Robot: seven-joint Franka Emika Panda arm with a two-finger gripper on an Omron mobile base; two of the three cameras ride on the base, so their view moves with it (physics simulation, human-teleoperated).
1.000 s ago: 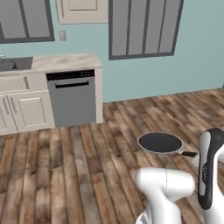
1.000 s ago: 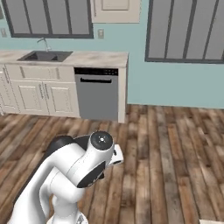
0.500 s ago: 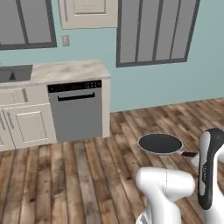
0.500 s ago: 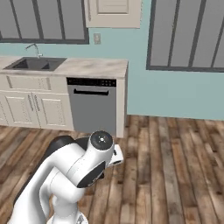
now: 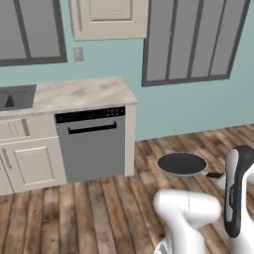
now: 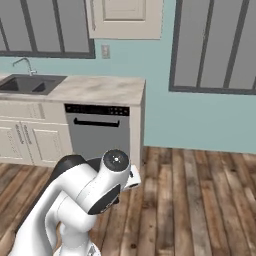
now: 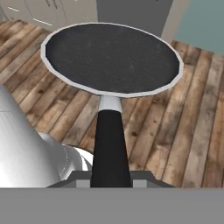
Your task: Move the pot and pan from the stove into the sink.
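Observation:
The pan (image 7: pixel 111 57), shallow and black with a greyish rim, hangs level above the wooden floor. Its long black handle (image 7: pixel 110 140) runs down between my fingertips, and my gripper (image 7: pixel 110 178) is shut on it. From the left base view the pan (image 5: pixel 181 163) floats just left of my upright forearm, with the hand hidden behind the arm. The sink (image 6: pixel 30 84), a dark basin with a curved silver faucet (image 6: pixel 25 64), lies at the far left of the pale counter (image 6: pixel 102 90); its corner (image 5: pixel 15 96) also shows from the left side. The pot and the stove are out of view.
A grey dishwasher (image 5: pixel 94 144) sits under the counter's right end, with white cabinets (image 6: pixel 30 142) to its left. Wooden floor (image 6: pixel 200 200) stretches out to the right below a teal wall with dark-framed windows (image 5: pixel 193 39).
The whole picture has shifted: the base has driven closer to the counter, so the dishwasher and sink look larger. The pan stays in the same grip.

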